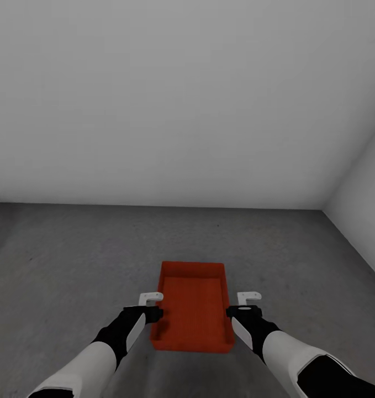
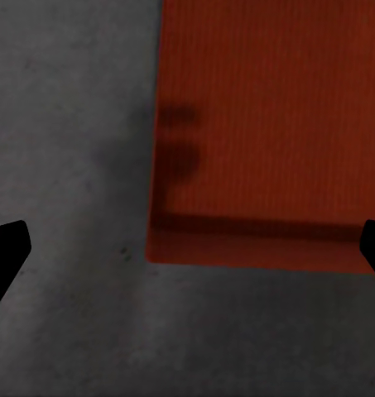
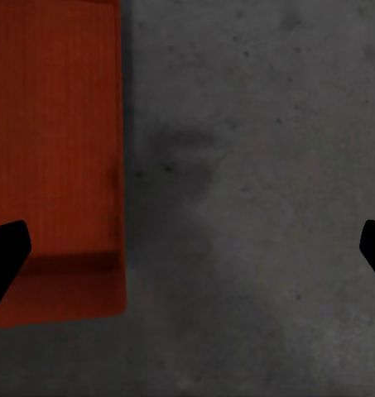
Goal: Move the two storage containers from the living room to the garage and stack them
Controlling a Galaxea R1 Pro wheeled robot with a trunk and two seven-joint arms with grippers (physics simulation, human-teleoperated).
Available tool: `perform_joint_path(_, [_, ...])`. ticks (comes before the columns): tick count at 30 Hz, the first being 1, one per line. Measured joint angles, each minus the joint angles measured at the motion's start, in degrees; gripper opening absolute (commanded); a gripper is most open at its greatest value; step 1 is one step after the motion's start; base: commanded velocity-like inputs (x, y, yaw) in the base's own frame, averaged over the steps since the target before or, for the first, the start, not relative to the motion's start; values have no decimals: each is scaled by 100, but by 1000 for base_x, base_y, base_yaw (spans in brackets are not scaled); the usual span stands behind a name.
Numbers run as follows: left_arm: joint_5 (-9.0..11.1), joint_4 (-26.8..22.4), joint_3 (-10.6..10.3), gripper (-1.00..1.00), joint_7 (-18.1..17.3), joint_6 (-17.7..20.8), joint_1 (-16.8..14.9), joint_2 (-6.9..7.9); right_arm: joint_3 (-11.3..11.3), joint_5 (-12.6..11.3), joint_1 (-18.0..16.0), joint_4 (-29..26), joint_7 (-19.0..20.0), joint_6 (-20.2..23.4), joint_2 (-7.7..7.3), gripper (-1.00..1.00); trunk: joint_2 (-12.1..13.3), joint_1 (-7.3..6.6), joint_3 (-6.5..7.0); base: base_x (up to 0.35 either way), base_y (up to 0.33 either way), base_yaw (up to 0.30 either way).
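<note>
Orange-red storage container (image 1: pixel 191 315) rests on concrete floor (image 1: pixel 71 260) between spread fingers (image 1: pixel 151 298).

Matt orange-red storage container (image 1: pixel 193 312) on rough, speckled grey concrete floor (image 1: pixel 71 260)

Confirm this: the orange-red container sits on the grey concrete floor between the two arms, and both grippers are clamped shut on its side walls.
Not quite. The container does sit on the concrete floor between the arms, but neither gripper is clamped on it. The left gripper and right gripper are both open, their fingers spread wide above the floor and container, as the two wrist views show. The head view shows them beside the walls.
</note>
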Motion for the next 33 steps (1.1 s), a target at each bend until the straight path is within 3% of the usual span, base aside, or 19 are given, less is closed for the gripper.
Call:
perform_joint_path(22, [-8,-4,-5,100,-7,-8,0,-1,0,4,0,0,1,0,0,100,0,0,0,0,0,0])
perform_joint_path(33, [-3,1,0,100,-19,0,0,4,1,7,0,5,3,0,12,100,440,-241,197,0,0,0])
